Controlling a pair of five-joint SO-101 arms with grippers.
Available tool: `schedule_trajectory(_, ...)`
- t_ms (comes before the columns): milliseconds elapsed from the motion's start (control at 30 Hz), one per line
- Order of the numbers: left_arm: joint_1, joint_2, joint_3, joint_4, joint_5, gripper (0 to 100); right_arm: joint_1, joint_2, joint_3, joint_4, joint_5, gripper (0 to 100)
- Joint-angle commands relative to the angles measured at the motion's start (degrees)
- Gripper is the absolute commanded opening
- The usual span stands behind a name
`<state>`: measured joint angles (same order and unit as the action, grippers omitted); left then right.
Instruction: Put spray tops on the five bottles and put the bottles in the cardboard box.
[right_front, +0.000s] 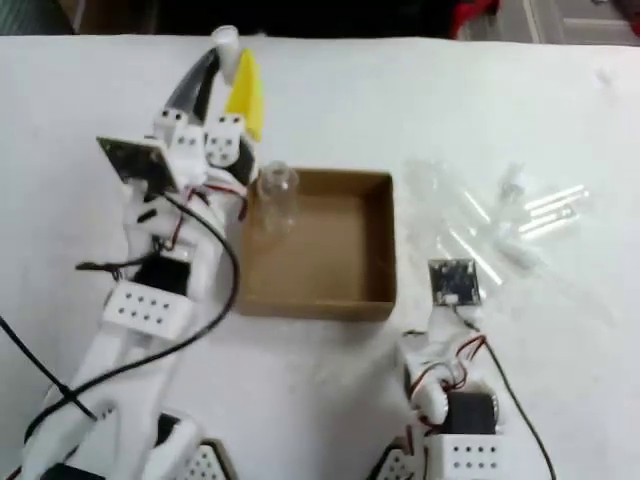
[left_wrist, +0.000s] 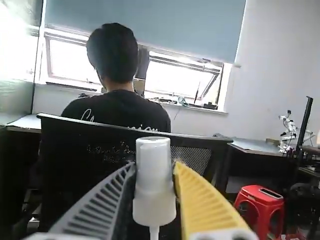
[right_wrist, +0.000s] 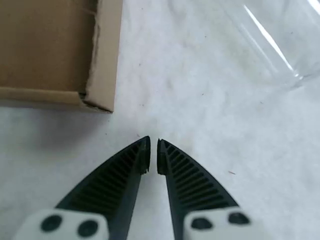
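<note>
One spray top (left_wrist: 154, 186) is in play: the left gripper (left_wrist: 154, 166) pinches it by its white collar between the grey and yellow fingers and holds it high over the far left of the table (right_front: 330, 90), with its dip tube hanging down. A clear bottle (right_front: 277, 196) stands uncapped at the far left corner of the cardboard box (right_front: 318, 300); I cannot tell whether it is inside the wall or against it. The step in hand looks like capping that bottle. The next move would call for lowering the top straight over the neck so the tube enters cleanly, with the bottle likely needing steadying. The right gripper (right_wrist: 153, 150) hangs over bare table just right of the box's near right corner (right_wrist: 101, 75), its fingers pressed almost together on nothing. More clear bottles (right_front: 500, 215) lie to the right, too blurred to count. Open table lies between them and the box.
</note>
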<state>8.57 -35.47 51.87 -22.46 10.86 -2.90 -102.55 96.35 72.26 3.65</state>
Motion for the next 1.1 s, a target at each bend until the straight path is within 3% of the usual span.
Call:
schedule_trajectory(0,-0.1,0.1,-2.7,-2.1,1.8,2,0.0,-0.6,0.5,0.3,0.4,1.5)
schedule_trajectory(467,1.8,0.5,-2.5,-6.2,1.6,2,0.0,-0.6,0.5,0.3,0.4,1.5)
schedule_trajectory(767,1.6,13.2,-5.3,-11.2,1.6,2,0.0,-0.6,0.5,0.3,0.4,1.5)
schedule_trajectory(1067,1.8,13.7,-1.7,-12.2,1.6,2,0.0,-0.6,0.5,0.3,0.4,1.5)
